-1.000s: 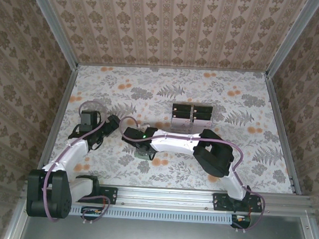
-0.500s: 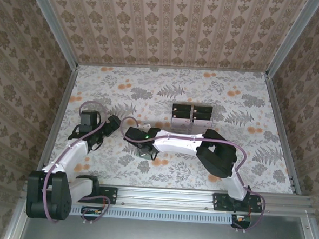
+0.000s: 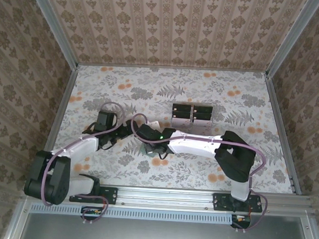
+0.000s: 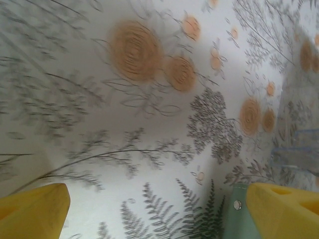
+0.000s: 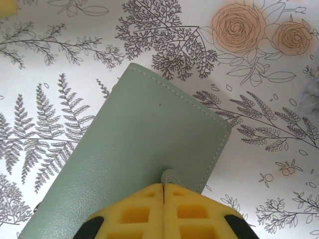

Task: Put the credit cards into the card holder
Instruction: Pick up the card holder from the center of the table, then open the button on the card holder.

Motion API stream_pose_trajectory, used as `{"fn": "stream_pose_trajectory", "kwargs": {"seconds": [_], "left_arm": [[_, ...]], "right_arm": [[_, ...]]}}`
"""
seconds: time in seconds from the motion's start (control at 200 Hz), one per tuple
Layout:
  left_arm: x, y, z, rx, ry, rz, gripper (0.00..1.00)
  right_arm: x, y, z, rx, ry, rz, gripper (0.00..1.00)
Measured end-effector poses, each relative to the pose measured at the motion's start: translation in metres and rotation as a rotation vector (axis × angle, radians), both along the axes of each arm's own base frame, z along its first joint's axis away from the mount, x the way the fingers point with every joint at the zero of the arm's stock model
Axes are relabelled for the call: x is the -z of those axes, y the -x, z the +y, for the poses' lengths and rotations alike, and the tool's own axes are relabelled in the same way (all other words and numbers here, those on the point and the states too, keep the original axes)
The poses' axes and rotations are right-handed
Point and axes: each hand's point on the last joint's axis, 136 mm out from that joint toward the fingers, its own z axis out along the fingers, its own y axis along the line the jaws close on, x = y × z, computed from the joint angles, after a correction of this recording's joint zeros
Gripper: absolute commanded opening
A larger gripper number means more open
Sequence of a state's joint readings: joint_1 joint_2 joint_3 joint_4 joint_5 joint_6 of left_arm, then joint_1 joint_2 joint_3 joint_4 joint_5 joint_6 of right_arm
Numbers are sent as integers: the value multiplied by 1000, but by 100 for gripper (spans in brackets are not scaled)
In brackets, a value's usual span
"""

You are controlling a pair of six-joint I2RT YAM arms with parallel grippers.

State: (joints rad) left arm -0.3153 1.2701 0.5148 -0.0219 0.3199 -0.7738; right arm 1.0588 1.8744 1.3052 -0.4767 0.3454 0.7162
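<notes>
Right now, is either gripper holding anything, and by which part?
The right gripper is shut on the sage-green card holder, pinching a small tab near its edge. The left gripper is open, holding nothing.

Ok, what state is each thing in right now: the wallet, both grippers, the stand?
Wallet: folded shut, lying flat, outer face up.
Right gripper: shut, tips pinching the small tab at the wallet's edge.
Left gripper: open, holding nothing, one finger beside a corner of the wallet.
Stand: upright towards the back, apart from both arms.
</notes>
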Motion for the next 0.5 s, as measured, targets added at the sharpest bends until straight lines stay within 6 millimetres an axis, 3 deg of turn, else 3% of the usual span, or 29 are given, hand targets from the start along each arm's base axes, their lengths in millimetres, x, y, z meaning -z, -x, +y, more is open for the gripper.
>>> {"fn": "stream_pose_trajectory", "kwargs": {"seconds": [0.325,0.5], "left_arm": [[-3,-6,-37,51,69,-22,96],[-9,-6,-50,50,125,-39,92]], "right_arm": [[2,-1,-1,0,-22,-1,0],[-7,-4,-1,7,-52,-18,0]]}}
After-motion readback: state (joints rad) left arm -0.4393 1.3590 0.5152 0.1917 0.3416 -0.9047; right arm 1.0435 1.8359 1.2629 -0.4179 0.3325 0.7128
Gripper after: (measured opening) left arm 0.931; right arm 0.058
